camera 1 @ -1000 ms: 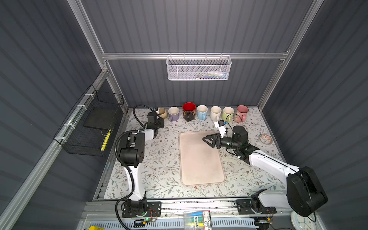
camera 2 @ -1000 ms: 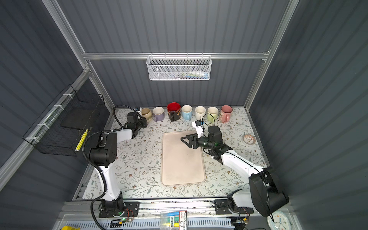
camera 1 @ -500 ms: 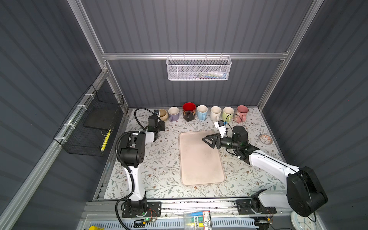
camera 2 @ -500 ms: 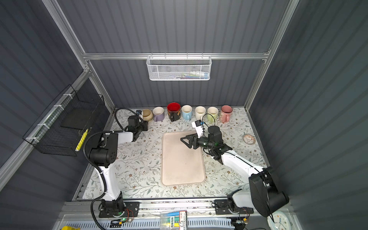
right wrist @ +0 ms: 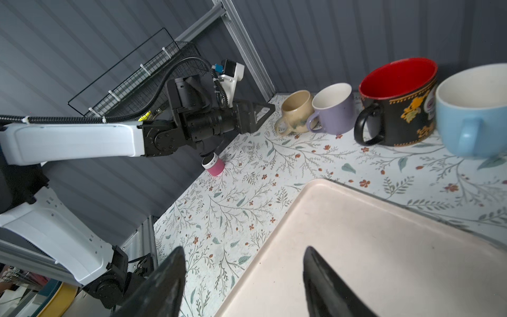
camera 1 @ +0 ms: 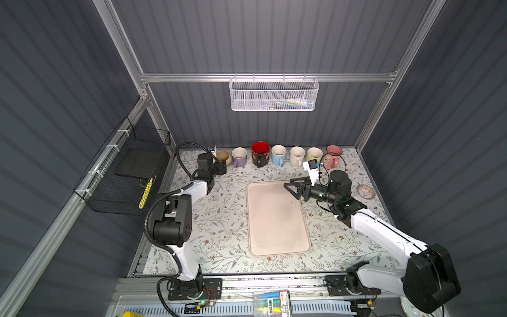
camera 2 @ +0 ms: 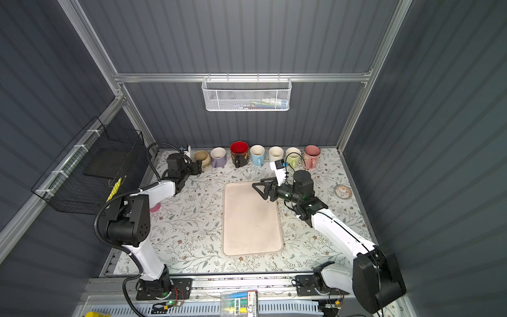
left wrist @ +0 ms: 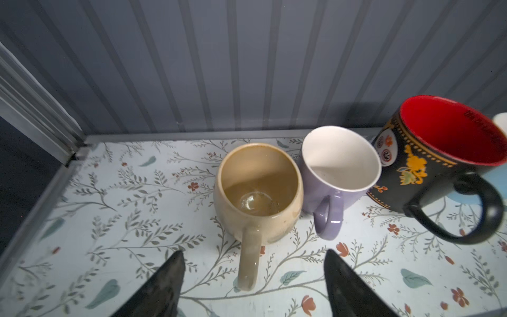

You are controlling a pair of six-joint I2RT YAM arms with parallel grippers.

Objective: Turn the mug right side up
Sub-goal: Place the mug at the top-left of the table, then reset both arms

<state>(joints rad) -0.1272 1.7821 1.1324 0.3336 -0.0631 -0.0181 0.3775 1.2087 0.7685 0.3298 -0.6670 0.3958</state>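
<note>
Floral tabletop (camera 1: pixel 219 219), beige mug (left wrist: pixel 258 192) upright, L gripper (left wrist: pixel 253 252) spread clear of handle

Even, soft overhead light, faint shadows; wrist views bend at edges, with near fingertips blurred.
</note>
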